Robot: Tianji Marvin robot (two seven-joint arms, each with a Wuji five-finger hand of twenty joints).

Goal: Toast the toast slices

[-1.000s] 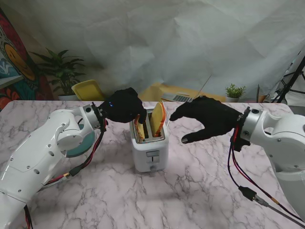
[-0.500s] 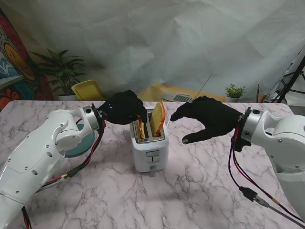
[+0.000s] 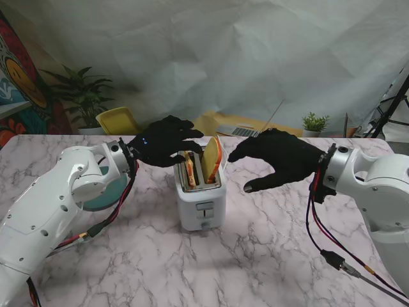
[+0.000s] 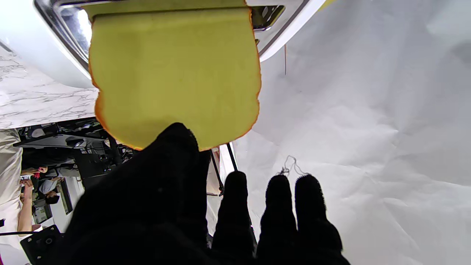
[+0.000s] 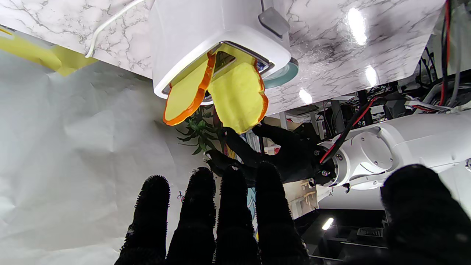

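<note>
Marble-patterned worktop (image 3: pixel 255 256) under a crumpled white backdrop (image 3: pixel 255 57): a white toaster (image 3: pixel 200 203) stands at the centre of the frame with two toast slices in its slots. Its left slice (image 3: pixel 190 173) sits lower, while its right slice (image 3: pixel 212 159) stands taller and leans rightward. At centre left, the black-gloved left hand (image 3: pixel 165 142) hovers over the left slice, fingers (image 4: pixel 279 206) extended and holding nothing (the wrist view shows the thumb tip just at the slice's edge; contact cannot be told). At centre right, the right hand (image 3: pixel 281 157) hangs beside the taller slice, fingers (image 5: pixel 195 221) spread and empty, clear of the toaster. A teal plate (image 3: pixel 105 195) peeks from behind the left forearm.
</note>
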